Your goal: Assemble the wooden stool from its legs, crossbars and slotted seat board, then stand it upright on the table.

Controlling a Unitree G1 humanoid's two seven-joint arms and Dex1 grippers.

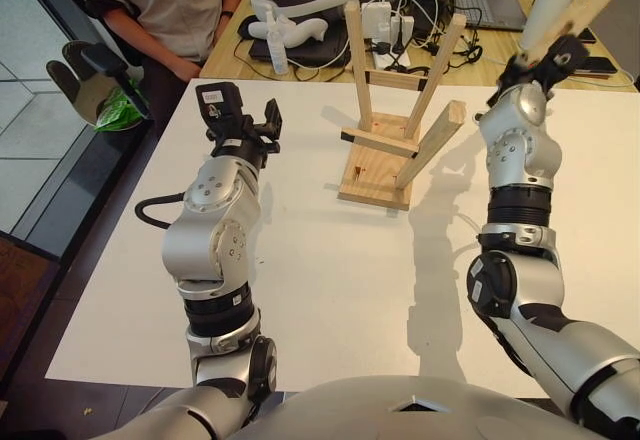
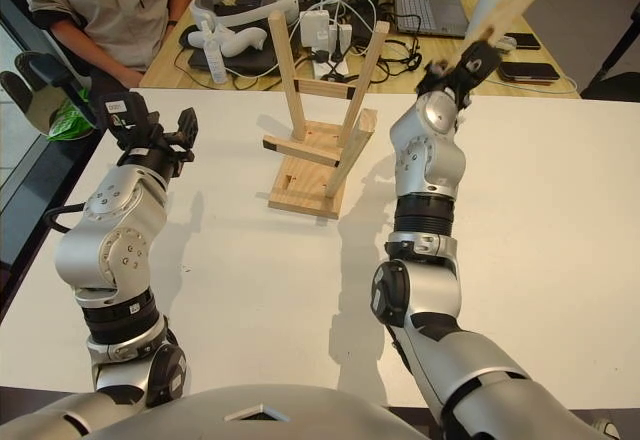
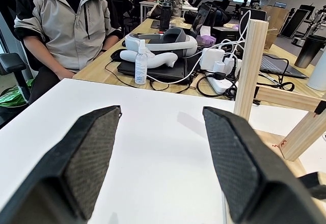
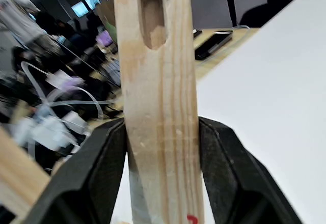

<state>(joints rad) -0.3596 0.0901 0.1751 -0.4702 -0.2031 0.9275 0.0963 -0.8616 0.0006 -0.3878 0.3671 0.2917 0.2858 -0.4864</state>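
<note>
The white table (image 1: 330, 290) carries the half-built stool (image 1: 385, 135) near its far middle. It is pale, unfinished wood and lies upside down: the slotted seat board (image 1: 372, 182) is flat on the table, and three legs (image 1: 352, 55) rise from it, tied by crossbars (image 1: 395, 80). A fourth leg (image 4: 158, 107), with an oval slot cut near its end, is held high to the right of the stool. The right gripper (image 2: 468, 60) pinches it between its pads. The left gripper (image 1: 255, 120) hovers left of the stool, partly open and holding nothing.

Head eyes look down (same table (image 1: 320, 290)); wrist cameras peer forward, close.
</note>
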